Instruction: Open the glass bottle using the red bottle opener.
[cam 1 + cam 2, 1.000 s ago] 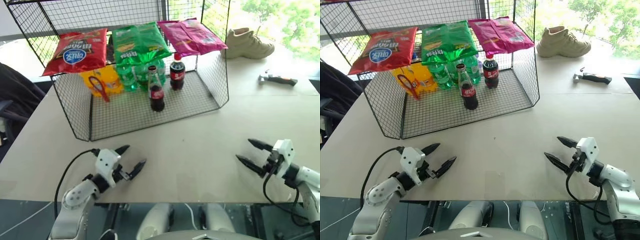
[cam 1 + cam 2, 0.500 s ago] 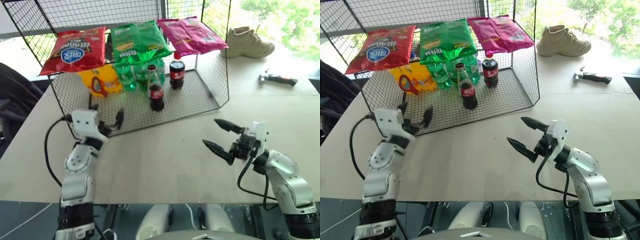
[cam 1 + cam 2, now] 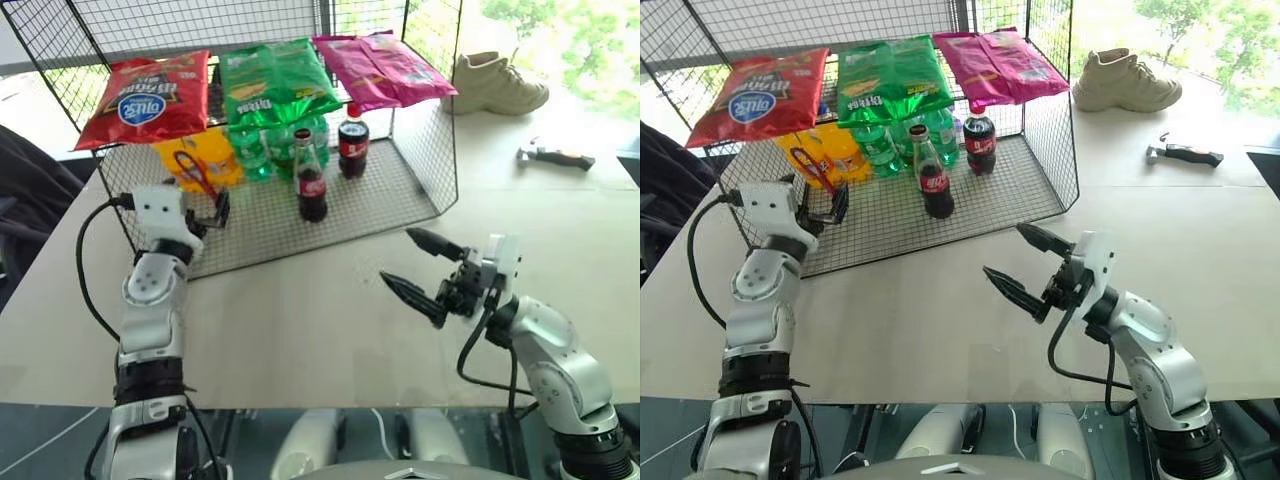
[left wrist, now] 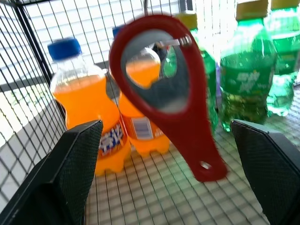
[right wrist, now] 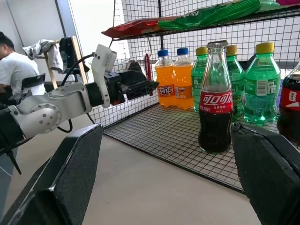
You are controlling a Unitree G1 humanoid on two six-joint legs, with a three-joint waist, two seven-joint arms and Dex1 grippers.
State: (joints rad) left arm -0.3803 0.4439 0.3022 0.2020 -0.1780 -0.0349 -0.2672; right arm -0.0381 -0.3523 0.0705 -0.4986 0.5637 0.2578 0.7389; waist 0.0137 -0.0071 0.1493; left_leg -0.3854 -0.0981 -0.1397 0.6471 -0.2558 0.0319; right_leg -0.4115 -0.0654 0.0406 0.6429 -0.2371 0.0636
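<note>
My left fingers are spread wide, and the red bottle opener hangs from the wire rack just ahead between them (ready for a grasp, I think). My right fingers are open too, the glass bottle standing ahead between them.
</note>
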